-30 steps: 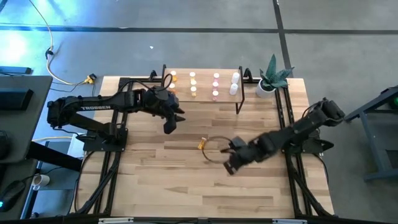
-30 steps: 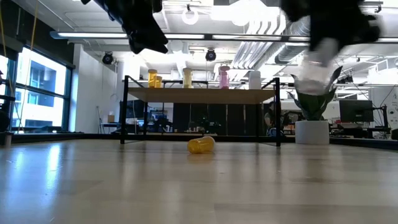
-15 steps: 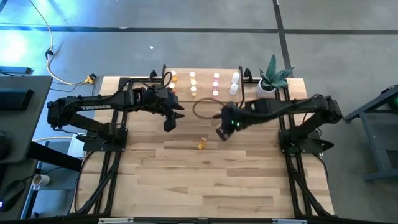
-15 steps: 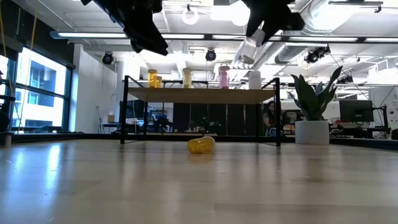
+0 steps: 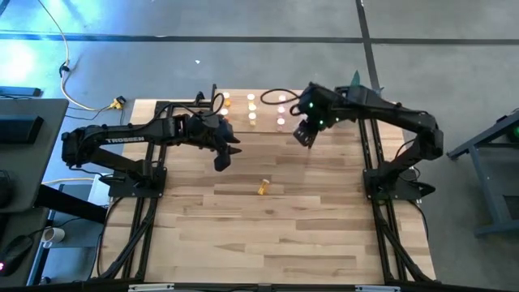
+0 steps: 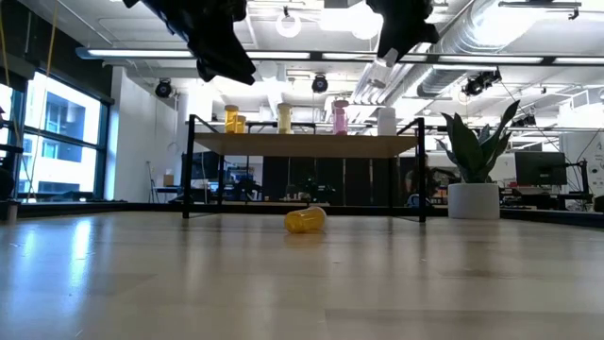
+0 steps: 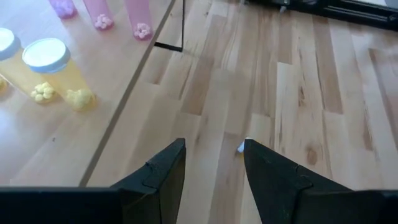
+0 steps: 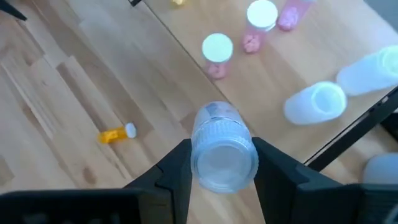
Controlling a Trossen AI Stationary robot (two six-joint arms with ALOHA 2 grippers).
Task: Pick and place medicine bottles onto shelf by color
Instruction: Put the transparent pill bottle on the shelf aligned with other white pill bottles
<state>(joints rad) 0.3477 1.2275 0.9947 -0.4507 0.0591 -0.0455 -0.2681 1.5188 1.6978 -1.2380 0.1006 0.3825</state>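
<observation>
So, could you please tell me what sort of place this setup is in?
Probably an industrial lab or workshop: exposed white ceiling ducts, grey concrete floor, and a desk with dark computer monitors behind the light wooden table.

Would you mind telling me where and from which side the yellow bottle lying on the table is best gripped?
The yellow bottle lies on its side on the bare tabletop, in front of the shelf, white cap at one end. Probably best to come straight down from above and close the fingers across the middle of its round body, clear of the cap. The empty left gripper hangs nearest.
</observation>
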